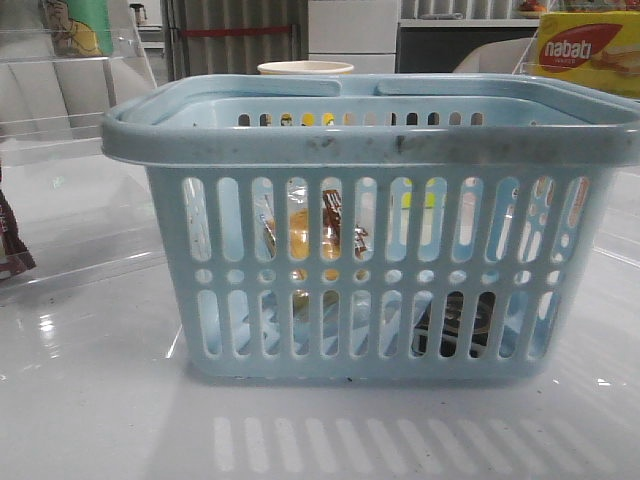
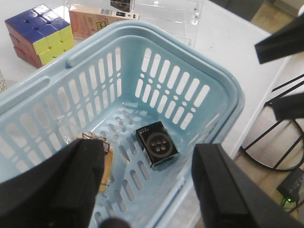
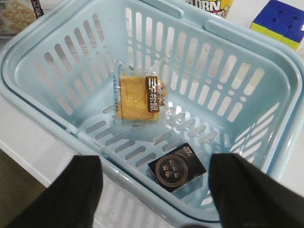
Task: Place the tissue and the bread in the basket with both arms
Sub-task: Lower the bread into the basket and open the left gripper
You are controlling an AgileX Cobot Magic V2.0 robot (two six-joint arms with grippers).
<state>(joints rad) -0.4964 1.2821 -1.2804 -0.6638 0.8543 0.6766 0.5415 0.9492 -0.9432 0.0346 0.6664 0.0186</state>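
Tissue: the small black pack with greyish round markings [image 3: 176, 167] lies flat on the basket floor, near one long wall; you also see it in the left wrist view [image 2: 157, 144] and as a dark patch through the front slots [image 1: 455, 322].
Bread: the golden-brown bun in a crinkly clear wrapper with a dark printed label [image 3: 137, 96] rests on the same floor, apart from the tissue, leaning towards the opposite wall.
Basket: the large pale blue slotted plastic basket with a dark-smudged rim [image 1: 370, 143] stands upright on the white table [image 1: 90, 400].
Left gripper: [image 2: 152, 199] jaws wide apart, holding nothing, above the basket opening.
Right gripper: [image 3: 156, 199] jaws wide apart, nothing between them, also above the opening.
Task status: you can judge both items as placed; only a clean retreat looks to be left.
Risk 1: a finger dropping or swinging low on the way out could catch the thick rim and drag or tip the basket.
Risk 2: both arms sit over one opening, so a careless crossing path could bring them together.
Risk 3: the slick wrapper could snag on a fingertip if you dip back in.
Surroundings: a colour-tiled puzzle cube [image 2: 40, 34] and a yellow "nabati" box [image 1: 590, 52] sit outside the basket; keep clear of them.
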